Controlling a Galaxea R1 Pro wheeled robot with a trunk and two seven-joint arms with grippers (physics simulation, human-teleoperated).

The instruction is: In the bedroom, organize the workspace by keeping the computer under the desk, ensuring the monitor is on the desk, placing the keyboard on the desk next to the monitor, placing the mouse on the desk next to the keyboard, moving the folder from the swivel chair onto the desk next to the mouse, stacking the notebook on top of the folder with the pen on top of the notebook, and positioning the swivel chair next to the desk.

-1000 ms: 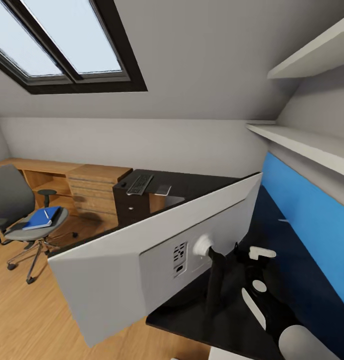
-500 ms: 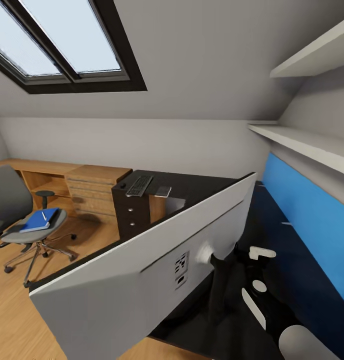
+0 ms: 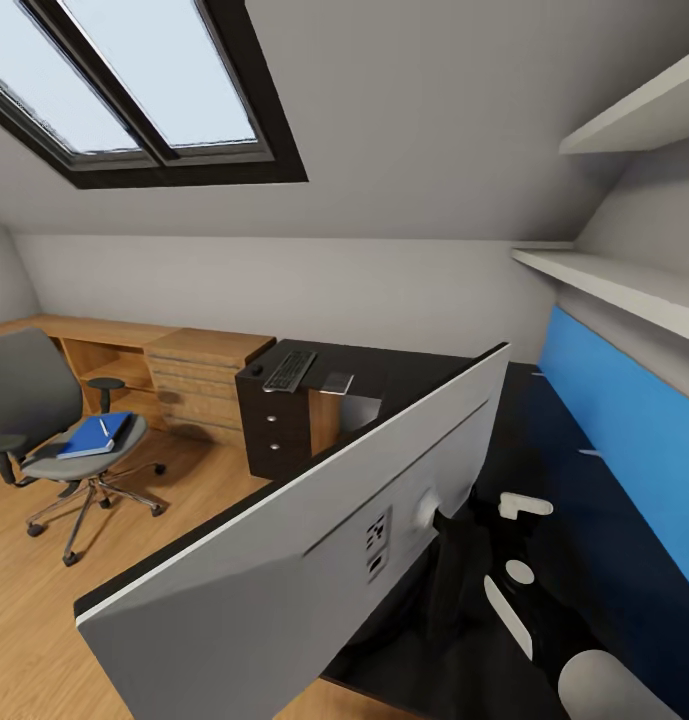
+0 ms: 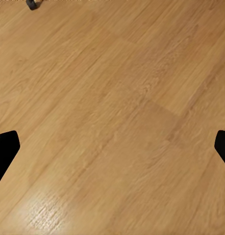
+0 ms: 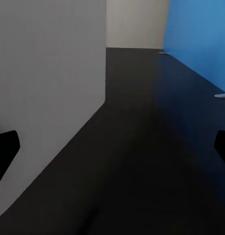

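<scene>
We are viewing the monitor [image 3: 314,560] from its grey back; it is standing on the desk [image 3: 404,375], tilted across the near section, so that requirement appears met, pending final placement. The keyboard [image 3: 289,369] is lying on the far end of the desk above the drawers, well apart from the monitor, with the mouse [image 3: 255,370] just beside it; we are judging that both are still needing a move toward the monitor. The folder [image 3: 94,436] is resting on the seat of the swivel chair [image 3: 44,410], with the pen [image 3: 105,427] on top of it; we cannot make out the notebook. The chair is standing apart from the desk. The right gripper [image 5: 112,147] is hovering over the desk beside the monitor, fingers spread and holding nothing; the left gripper [image 4: 112,147] is likewise spread and vacant over the wooden floor [image 4: 112,98]
</scene>
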